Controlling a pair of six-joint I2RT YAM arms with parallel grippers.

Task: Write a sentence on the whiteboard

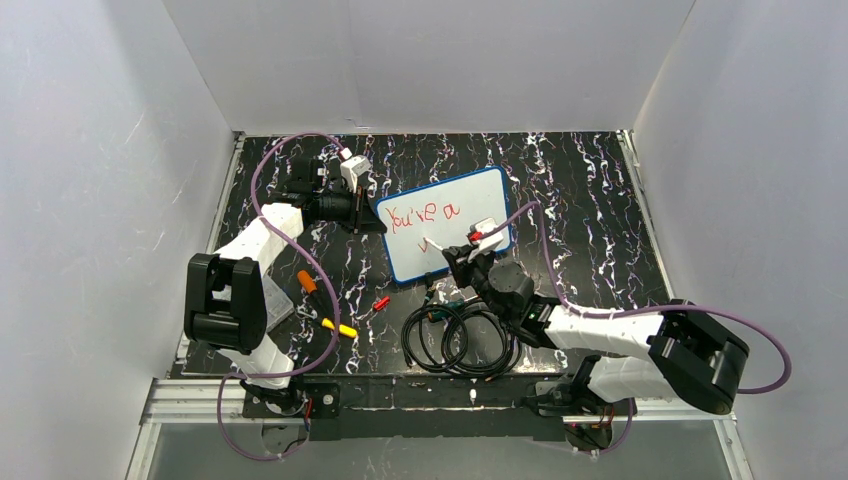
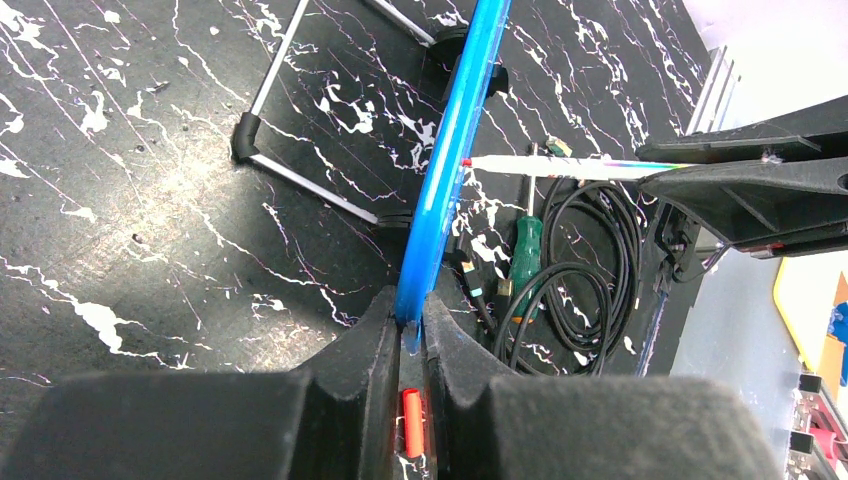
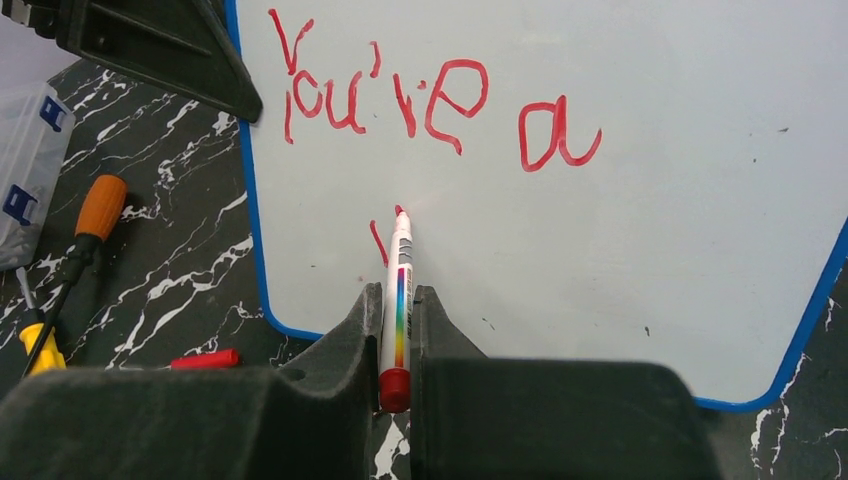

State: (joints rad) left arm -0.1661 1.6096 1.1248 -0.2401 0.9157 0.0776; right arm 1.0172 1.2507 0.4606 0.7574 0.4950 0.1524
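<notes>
The whiteboard [image 1: 480, 195] sits near the middle of the black table [image 1: 590, 200]. The left gripper [image 2: 410, 310] is clamped on its blue edge. The right gripper [image 3: 398, 300] grasps a marker [image 3: 401, 265], its red tip touching the board beside 1 short stroke under the sentence [image 3: 430, 100], which reads "You're a".

It's a robotics lab cell. White panels [image 1: 100, 200] box in a black marbled table [image 1: 590, 210], with left arm [image 1: 255, 245] and right arm [image 1: 600, 330] mounted on a near rail [image 1: 200, 398].
</notes>
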